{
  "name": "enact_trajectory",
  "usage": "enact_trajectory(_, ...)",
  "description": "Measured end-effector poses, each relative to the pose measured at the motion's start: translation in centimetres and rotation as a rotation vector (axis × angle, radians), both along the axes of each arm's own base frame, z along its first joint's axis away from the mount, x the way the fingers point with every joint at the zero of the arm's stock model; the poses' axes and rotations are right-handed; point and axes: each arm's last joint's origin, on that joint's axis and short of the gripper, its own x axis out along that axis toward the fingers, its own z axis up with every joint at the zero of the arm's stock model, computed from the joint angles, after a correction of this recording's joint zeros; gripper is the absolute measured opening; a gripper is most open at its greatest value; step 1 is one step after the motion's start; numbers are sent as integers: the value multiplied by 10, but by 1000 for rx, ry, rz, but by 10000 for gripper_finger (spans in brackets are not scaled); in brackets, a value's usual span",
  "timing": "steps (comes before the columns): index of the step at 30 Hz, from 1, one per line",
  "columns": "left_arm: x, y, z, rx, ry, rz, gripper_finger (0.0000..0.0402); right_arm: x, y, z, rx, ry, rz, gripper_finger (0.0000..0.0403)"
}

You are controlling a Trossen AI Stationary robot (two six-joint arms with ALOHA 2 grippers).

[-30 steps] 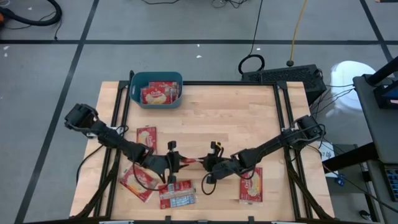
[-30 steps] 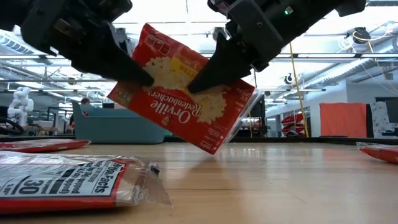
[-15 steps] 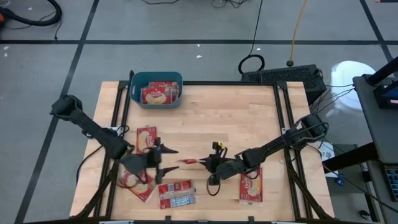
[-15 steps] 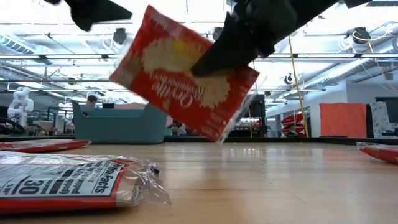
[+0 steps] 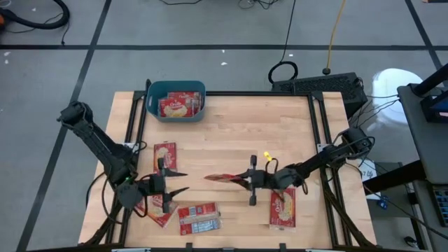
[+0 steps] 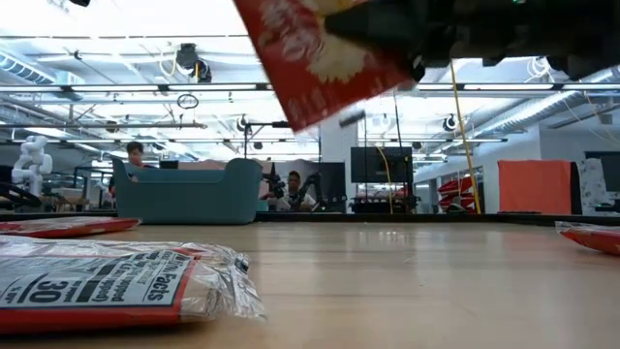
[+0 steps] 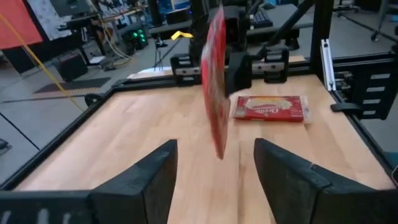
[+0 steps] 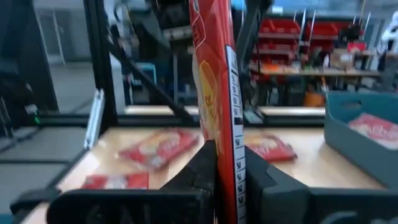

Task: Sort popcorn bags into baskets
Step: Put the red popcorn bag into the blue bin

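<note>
The wooden bench (image 5: 231, 133) is filling the middle of the high view, with both dark arms reaching in from its left and right sides. The teal basket (image 5: 176, 101) is sitting at the upper left of the bench and is already holding red popcorn bags (image 5: 179, 105). The right claw (image 5: 246, 179) is working at lower centre of the frame, its fingers clamped together on the edge of one popcorn bag (image 5: 222, 177), which is hanging clear of the bench, well apart from the basket; in the low view this held packet (image 6: 325, 53) is showing at the top centre, raised above the surface. The left claw (image 5: 175, 182) is hovering at lower left, its fingers standing apart with nothing between them, pointing toward the held packet across a clear gap. Loose packets are lying flat on the bench: one (image 5: 164, 155) just above the left claw, one (image 5: 159, 208) partly beneath the left arm, one with its pale printed face up (image 5: 199, 218) near the bottom edge, and one (image 5: 283, 208) at lower right, below the right arm.
</note>
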Motion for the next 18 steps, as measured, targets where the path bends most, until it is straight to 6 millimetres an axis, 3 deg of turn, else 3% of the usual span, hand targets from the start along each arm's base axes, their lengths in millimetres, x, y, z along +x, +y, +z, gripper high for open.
enact_trajectory(10,7,5,2,-81,-16,6,227,-3,0,19,-12,-200,106,22)
enact_trajectory(18,21,-6,2,-33,-84,-51,245,2,3,27,-29,-315,123,22)
